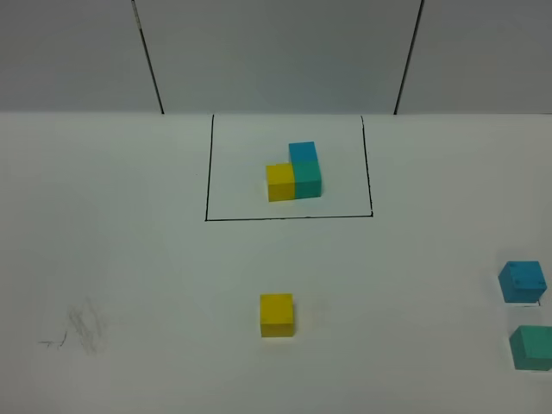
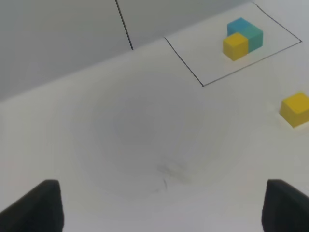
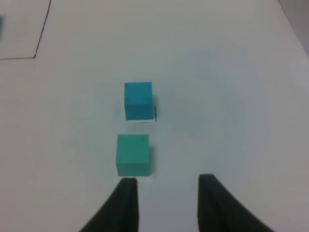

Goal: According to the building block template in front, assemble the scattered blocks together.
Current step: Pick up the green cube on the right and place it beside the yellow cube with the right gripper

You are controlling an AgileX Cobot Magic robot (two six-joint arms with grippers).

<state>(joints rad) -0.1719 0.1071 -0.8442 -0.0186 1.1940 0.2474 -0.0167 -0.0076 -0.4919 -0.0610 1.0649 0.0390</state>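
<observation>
White table [image 1: 129, 259] carries a thin black rectangle [image 1: 206, 172] drawn at its far middle. Inside that outline sits the template [image 1: 294, 177]: a yellow cube and a teal one side by side and touching, with a sky-blue one touching the teal one on its far side. Nothing else lies within the outline.

Three loose cubes lie outside it. The yellow cube [image 1: 277, 314] stands alone near the middle of the table, on the near side of the rectangle and well apart from it. The blue cube [image 1: 522, 281] and the teal cube [image 1: 531, 347] are at the right edge of the high view, near each other but not touching, the blue one farther back.

The left gripper [image 2: 163, 198] hangs over bare table with its fingers spread wide and nothing between them; a faint grey smudge [image 2: 166, 171] marks the surface below it. The right gripper [image 3: 166, 186] is moderately open and holds nothing. The teal cube lies just ahead of one of its fingertips [image 3: 126, 188], not in the gap, and the blue cube lies beyond it.
</observation>
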